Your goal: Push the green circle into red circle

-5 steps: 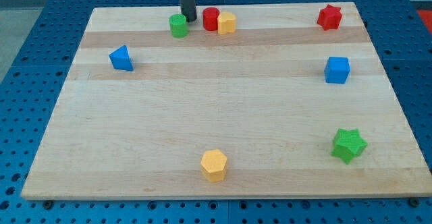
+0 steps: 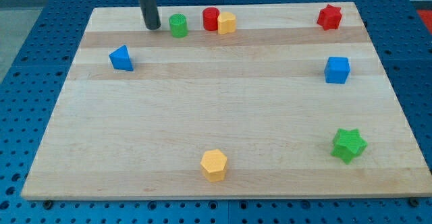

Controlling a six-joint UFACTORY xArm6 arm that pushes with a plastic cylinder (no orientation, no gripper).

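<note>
Rod only, no claw to open or close: my tip (image 2: 152,27) sits on the board (image 2: 223,109) near the view's top, just left of the green circle (image 2: 178,25), apart from it as far as I can tell. That side probably suits a rightward shove, since the red circle (image 2: 211,19) lies just right of green, with a yellow block (image 2: 227,23) touching red's far side.
</note>
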